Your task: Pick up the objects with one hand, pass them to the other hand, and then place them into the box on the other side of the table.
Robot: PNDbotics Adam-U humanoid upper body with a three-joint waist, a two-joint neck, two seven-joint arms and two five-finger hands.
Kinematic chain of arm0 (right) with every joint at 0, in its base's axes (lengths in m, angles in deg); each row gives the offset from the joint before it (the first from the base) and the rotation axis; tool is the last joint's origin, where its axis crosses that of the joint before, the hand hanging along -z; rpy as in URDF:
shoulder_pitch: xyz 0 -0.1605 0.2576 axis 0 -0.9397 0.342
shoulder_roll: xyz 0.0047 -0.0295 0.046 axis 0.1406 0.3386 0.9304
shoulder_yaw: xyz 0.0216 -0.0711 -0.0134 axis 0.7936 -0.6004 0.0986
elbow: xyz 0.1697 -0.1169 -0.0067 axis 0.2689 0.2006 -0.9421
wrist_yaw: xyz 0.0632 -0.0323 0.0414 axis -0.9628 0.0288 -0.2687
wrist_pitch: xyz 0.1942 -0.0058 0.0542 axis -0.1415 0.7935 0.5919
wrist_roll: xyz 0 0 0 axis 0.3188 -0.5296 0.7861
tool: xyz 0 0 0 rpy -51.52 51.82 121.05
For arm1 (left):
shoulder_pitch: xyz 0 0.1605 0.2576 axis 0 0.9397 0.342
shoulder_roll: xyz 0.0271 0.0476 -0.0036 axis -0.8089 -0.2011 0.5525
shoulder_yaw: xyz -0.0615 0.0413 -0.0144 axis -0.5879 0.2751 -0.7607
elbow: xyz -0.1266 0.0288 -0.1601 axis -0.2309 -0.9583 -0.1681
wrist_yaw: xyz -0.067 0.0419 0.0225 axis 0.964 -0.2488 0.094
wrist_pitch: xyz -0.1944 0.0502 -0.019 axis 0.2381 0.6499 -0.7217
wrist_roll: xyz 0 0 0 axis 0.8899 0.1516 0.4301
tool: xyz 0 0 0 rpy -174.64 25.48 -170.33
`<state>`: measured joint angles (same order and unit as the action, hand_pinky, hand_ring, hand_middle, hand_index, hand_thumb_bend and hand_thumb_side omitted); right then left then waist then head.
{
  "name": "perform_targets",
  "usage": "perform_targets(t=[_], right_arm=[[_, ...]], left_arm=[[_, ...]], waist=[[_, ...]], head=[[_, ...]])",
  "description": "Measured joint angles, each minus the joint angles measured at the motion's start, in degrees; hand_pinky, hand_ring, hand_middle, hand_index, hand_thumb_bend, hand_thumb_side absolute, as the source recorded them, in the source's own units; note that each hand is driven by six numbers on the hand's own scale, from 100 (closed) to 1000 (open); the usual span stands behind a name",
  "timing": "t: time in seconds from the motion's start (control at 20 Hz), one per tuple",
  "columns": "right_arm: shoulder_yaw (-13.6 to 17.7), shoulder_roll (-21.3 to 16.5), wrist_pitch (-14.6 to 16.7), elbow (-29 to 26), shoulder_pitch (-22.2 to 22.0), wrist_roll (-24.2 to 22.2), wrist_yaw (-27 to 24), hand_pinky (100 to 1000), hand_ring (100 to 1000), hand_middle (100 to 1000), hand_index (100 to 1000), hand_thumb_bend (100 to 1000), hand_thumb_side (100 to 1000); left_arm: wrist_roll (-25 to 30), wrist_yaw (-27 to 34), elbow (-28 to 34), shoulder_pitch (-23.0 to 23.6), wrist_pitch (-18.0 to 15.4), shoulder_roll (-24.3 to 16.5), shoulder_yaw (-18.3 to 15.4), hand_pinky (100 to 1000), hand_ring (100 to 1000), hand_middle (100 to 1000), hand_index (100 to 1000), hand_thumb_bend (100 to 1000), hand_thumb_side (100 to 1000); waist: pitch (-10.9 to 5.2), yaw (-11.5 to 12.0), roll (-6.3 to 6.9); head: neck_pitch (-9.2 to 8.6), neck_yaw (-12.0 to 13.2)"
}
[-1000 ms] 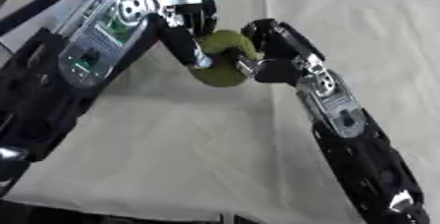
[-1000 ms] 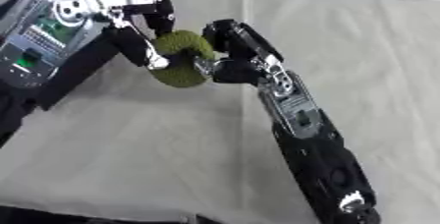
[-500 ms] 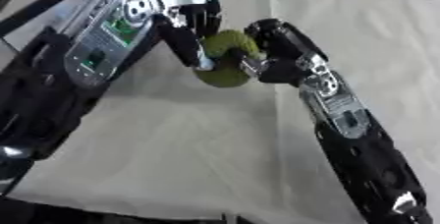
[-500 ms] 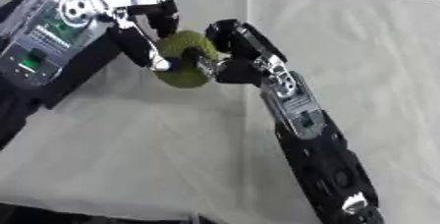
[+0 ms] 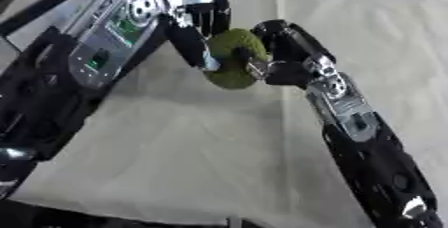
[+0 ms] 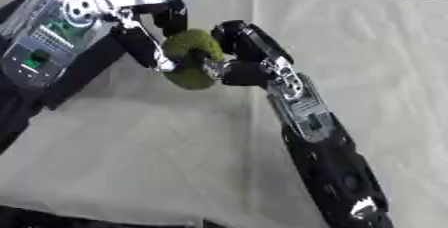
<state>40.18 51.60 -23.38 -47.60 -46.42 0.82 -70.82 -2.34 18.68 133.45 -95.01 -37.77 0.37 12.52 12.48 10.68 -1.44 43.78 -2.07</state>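
Two hands meet on one olive-green, round, fuzzy object (image 5: pixel 234 59), held above the pale tablecloth (image 5: pixel 175 147) near its far edge. The left hand (image 5: pixel 194 32) has fingers curled down its left side; the right hand (image 5: pixel 280 54) curls round its right side, so both grasp it. This looks like the hand-over itself. Next, one hand must let go while the other keeps hold and carries toward the box, which neither view shows. The right eye view shows the right fingers (image 6: pixel 229 34) on the object a little more plainly.

A pale cloth (image 5: pixel 175 162) (slightly creased) covers the table; beyond lies dark floor.
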Motion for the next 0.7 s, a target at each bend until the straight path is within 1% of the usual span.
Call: perform_targets(t=[0.05, 0.2, 0.4, 0.45, 0.55, 0.65, 0.7], right_arm=[[0.0, 0.0, 0.0, 0.0, 0.0, 0.0, -0.1, 605, 472, 305, 392, 230, 100], [0.0, 0.0, 0.0, 0.0, 0.0, 0.0, -0.2, 604, 472, 305, 391, 231, 100], [0.0, 0.0, 0.2, 0.0, 0.0, -0.3, -0.4, 602, 472, 304, 390, 229, 100], [0.0, 0.0, 0.2, 0.0, 0.0, -0.3, -0.4, 601, 472, 304, 390, 229, 100], [0.0, -0.1, 0.3, 0.0, 0.0, -0.4, -0.5, 600, 472, 303, 390, 229, 100], [0.0, -0.1, 0.3, 0.0, 0.0, -0.5, -0.6, 600, 471, 303, 389, 228, 100], [0.0, -0.2, 0.3, 0.0, 0.0, -0.6, -0.6, 600, 471, 303, 389, 228, 100]], left_arm=[[0.0, -0.1, 0.1, 0.0, 0.0, 0.0, 0.0, 716, 582, 499, 528, 378, 100], [-0.3, -0.1, 0.1, 0.0, 0.1, 0.0, 0.0, 703, 564, 483, 467, 384, 100], [-1.2, 0.1, 0.2, 0.0, 0.7, 0.0, 0.0, 699, 558, 480, 468, 383, 100], [-1.5, 0.1, 0.3, 0.0, 0.8, 0.0, 0.0, 699, 562, 490, 507, 380, 100], [-2.2, 0.1, 0.5, 0.0, 1.2, 0.0, 0.0, 713, 595, 535, 641, 410, 100], [-2.6, 0.2, 0.5, 0.0, 1.4, 0.0, 0.0, 719, 604, 548, 696, 445, 100], [-2.6, 0.2, 0.5, 0.0, 1.4, 0.0, 0.0, 720, 607, 553, 704, 448, 100]], waist=[[0.0, 0.0, 0.0], [0.0, 0.0, 0.0], [0.0, 0.0, 0.0], [0.0, 0.0, 0.0], [0.0, 0.0, 0.0], [0.0, 0.0, 0.0], [0.0, 0.0, 0.0]], head=[[0.0, 0.0], [0.0, 0.0], [0.0, 0.1], [0.0, 0.2], [0.0, 0.2], [0.0, 0.2], [0.0, 0.3]])
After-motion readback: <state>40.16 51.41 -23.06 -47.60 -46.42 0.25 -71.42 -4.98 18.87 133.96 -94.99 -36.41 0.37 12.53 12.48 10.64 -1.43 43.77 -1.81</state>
